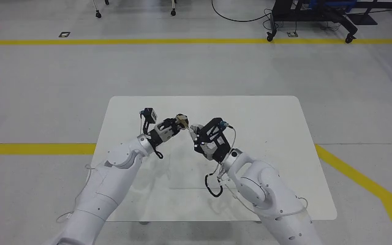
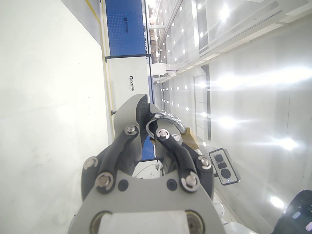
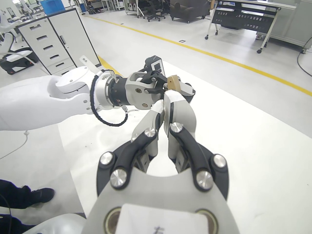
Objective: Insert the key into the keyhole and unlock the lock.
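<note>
above the table (image 1: 275,122), left hand (image 1: 177,124) clamps the lock (image 3: 173,82), right hand (image 3: 167,99) alongside.

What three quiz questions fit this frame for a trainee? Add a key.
1. Which pincer holds the lock? A) left B) right C) neither
2. True or false: the lock rests on the table.
3. Fill in: the right pincer is ___ (open/shut).

Key:
1. A. The left pincer grips the lock.
2. False. The lock is held up in the air.
3. Shut, with its tips close to the lock.
</note>
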